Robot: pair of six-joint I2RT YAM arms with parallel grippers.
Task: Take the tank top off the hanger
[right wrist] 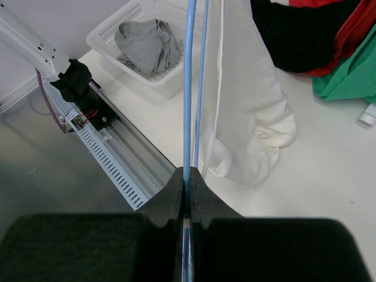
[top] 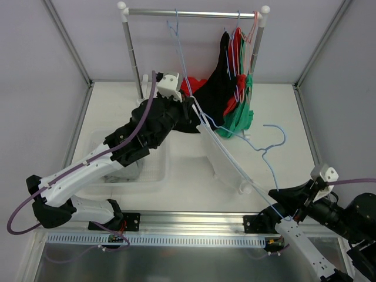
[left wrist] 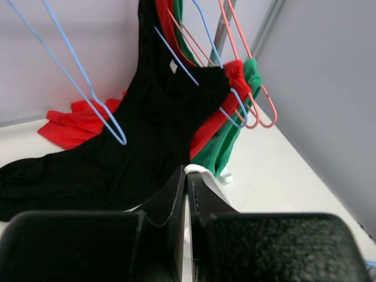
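Observation:
A white tank top (top: 223,155) hangs stretched on a blue wire hanger (top: 271,144) in the middle of the table. My left gripper (top: 191,107) is shut on the top's upper edge, near the rack. In the left wrist view its jaws (left wrist: 188,174) pinch the white cloth (left wrist: 207,178). My right gripper (top: 283,215) is shut on the hanger's lower end near the front rail. In the right wrist view the blue wire (right wrist: 189,88) runs up from the closed jaws (right wrist: 187,176), with the white top (right wrist: 247,117) draped beside it.
A clothes rack (top: 194,12) at the back holds black (top: 214,94), red and green (top: 238,117) tops on hangers, plus a bare blue hanger (top: 176,35). A red cloth (top: 191,85) lies under it. A white basket (top: 154,176) with grey clothes stands at the left.

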